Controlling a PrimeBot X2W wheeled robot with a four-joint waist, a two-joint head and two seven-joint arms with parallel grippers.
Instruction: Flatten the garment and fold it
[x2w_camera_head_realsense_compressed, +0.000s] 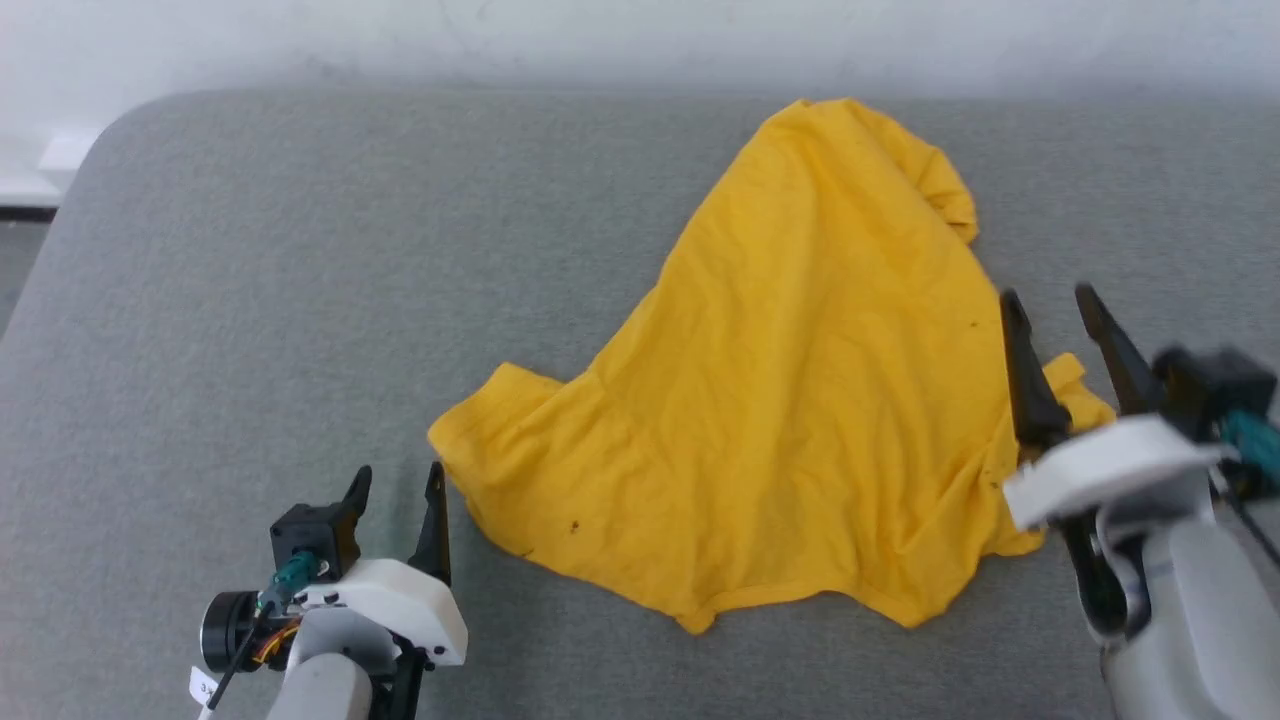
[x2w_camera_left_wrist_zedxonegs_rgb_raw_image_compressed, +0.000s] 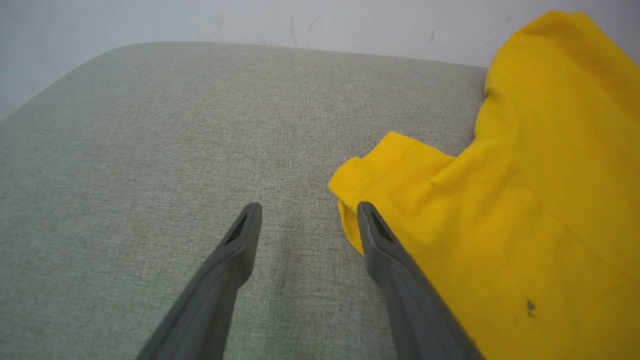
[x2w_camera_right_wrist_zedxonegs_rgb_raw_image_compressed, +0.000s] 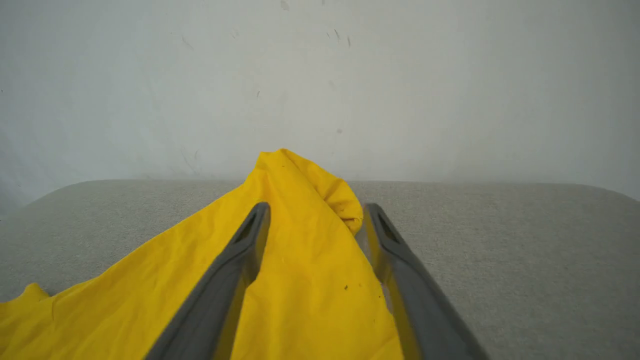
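Mustard-yellow thin cotton T-shirt (x2w_camera_head_realsense_compressed: 800, 400) rumpled on grey surface (x2w_camera_head_realsense_compressed: 300, 300) — left fingers (x2w_camera_head_realsense_compressed: 434, 530), right fingers (x2w_camera_head_realsense_compressed: 1025, 385) released; pinch hems, spread evenly.

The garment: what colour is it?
Mustard yellow with a few tiny dark specks; the garment shows best in the head view.

A grey, woven-fabric tabletop (x2w_camera_head_realsense_compressed: 300, 300) with a rounded far-left corner spreads across the scene under soft, even light. Just behind its far edge rises a plain white wall (x2w_camera_head_realsense_compressed: 600, 40), lightly scuffed with small dark marks.
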